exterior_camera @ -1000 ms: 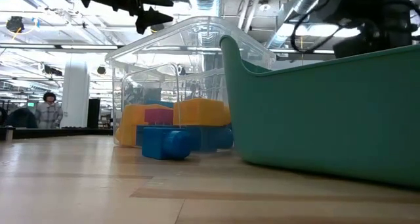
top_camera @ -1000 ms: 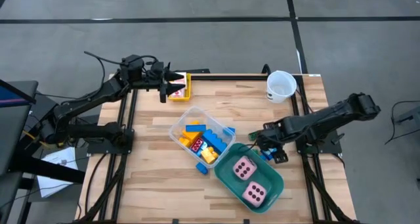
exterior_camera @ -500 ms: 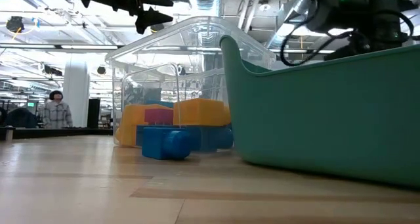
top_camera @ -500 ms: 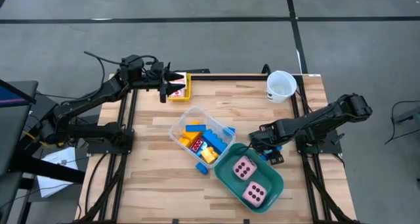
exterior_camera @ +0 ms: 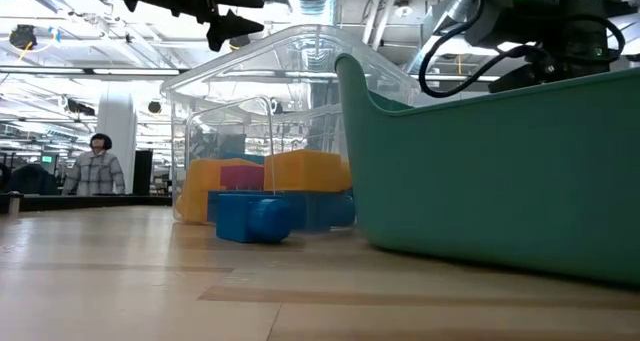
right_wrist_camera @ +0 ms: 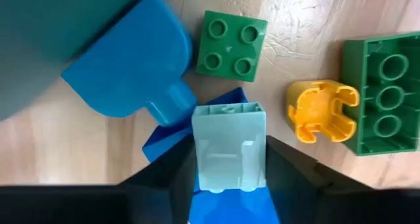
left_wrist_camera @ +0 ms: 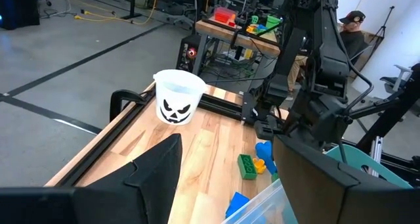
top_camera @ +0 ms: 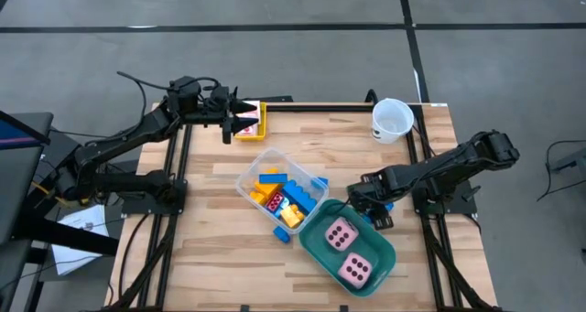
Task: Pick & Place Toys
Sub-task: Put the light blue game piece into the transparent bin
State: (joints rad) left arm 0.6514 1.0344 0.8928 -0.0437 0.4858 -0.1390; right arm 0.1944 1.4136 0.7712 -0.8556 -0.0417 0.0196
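Teal tub (top_camera: 362,250), smooth plastic, holds 2 pink dice (top_camera: 341,233). My right gripper (right_wrist_camera: 228,159) low beside tub; pale blue brick (right_wrist_camera: 230,145) stands between my fingers, long axis along them, grip closing, not sure firm. Left gripper (top_camera: 245,117) far, half open, empty. Green studded brick (right_wrist_camera: 232,43) just ahead.

Counter (top_camera: 211,257): carries all the things listed here.
Clear box (top_camera: 249,170): middle of the counter, bricks (top_camera: 279,200) inside.
Tub (top_camera: 385,255): right of the box and nearer, touching it; two dice (top_camera: 347,252) in it.
Cup (top_camera: 392,120): far right corner.
Tray (top_camera: 259,120): far left edge.
Loose brick (top_camera: 282,233): on the counter, just near of the box.
Right gripper (top_camera: 368,205): low, at the tub's far right side.
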